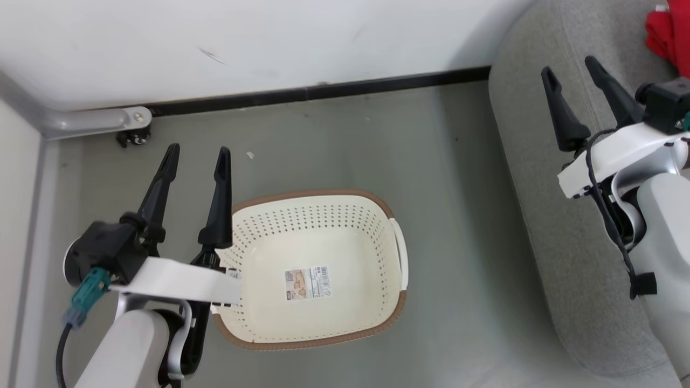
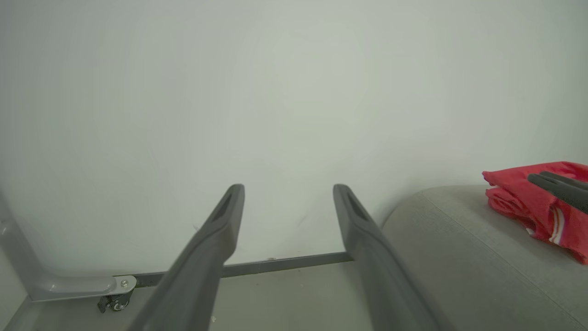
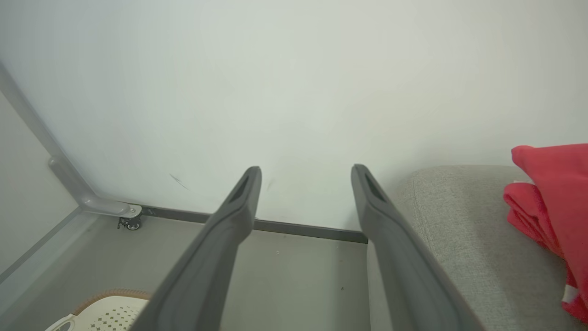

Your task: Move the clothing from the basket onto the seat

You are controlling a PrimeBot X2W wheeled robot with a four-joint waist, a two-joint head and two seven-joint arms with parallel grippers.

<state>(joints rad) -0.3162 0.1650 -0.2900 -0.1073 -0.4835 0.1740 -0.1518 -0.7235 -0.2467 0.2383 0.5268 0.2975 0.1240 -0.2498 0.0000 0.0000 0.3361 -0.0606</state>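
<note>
The cream-white basket (image 1: 372, 323) with its brown rim stands on the floor, and nothing but a paper label lies on its bottom. Red clothing (image 1: 666, 32) lies bunched on the grey sofa (image 1: 539, 178) at the upper right; it also shows as clothing (image 2: 528, 202) with a white stripe and as clothing (image 3: 551, 193) at the right edge. My left gripper (image 1: 197, 156) is open, hovering at the basket's left rim. My right gripper (image 1: 571, 67) is open above the sofa's edge, holding nothing. A corner of the basket (image 3: 101, 312) shows in the right wrist view.
A white wall with a dark baseboard (image 1: 323, 91) runs behind the basket. A grey metal frame leg with a small caster (image 1: 132, 137) sits at the far left. Grey floor (image 1: 453, 226) separates basket and sofa.
</note>
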